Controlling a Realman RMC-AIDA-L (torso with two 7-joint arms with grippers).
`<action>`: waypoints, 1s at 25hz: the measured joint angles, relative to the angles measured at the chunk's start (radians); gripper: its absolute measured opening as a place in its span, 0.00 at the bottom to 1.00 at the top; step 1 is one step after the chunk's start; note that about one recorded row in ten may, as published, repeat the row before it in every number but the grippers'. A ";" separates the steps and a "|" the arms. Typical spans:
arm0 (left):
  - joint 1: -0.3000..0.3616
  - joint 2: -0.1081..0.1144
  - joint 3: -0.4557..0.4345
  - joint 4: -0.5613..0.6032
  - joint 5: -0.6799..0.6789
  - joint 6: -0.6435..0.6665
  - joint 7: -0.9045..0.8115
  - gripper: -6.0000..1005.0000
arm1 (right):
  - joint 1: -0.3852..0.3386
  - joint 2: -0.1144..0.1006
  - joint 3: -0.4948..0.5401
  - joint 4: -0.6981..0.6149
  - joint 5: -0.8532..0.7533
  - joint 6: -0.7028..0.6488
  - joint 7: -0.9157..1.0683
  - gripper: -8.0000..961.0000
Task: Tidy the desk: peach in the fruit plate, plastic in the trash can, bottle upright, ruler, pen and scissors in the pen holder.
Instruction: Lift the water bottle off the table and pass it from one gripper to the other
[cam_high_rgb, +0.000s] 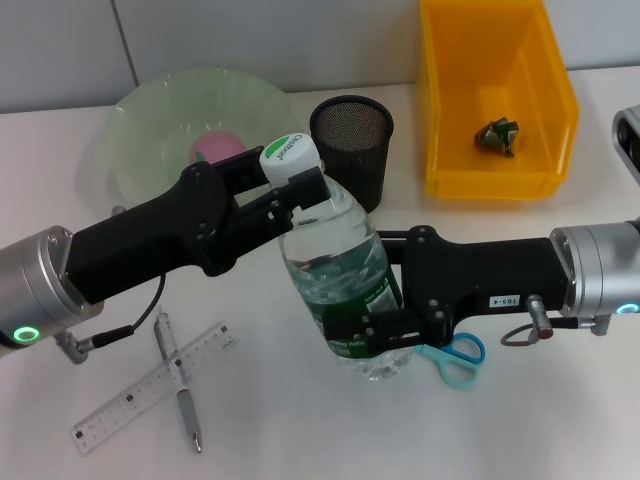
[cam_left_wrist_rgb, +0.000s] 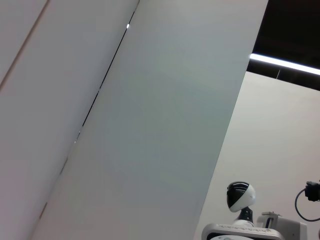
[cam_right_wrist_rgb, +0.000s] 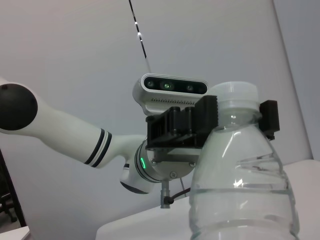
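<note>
Clear plastic water bottle (cam_high_rgb: 335, 275), white-capped: neck clamped by left gripper (cam_high_rgb: 300, 190), base apparently clamped by right gripper (cam_high_rgb: 385, 335), to be stood upright.

Tabletop (cam_high_rgb: 560, 400): white, plain. Wall panels (cam_high_rgb: 300, 40): pale grey, dark vertical seams. Ceiling light strip (cam_left_wrist_rgb: 285, 63): lit, against a dark ceiling, left wrist view.

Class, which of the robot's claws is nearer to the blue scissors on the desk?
Right. The right claw grips the bottle's lower body right beside the scissors; the left claw clamps its neck, farther away.
</note>
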 joint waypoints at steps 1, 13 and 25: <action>0.000 0.000 0.000 0.000 0.000 0.000 0.000 0.43 | 0.000 0.000 0.000 -0.001 0.000 0.000 -0.001 0.80; -0.001 0.000 -0.004 0.000 0.001 -0.001 -0.004 0.43 | 0.001 0.000 0.006 -0.002 0.002 0.005 -0.002 0.80; -0.003 0.000 -0.007 0.000 0.004 -0.001 -0.006 0.44 | 0.001 0.000 0.001 -0.003 0.003 0.018 -0.013 0.80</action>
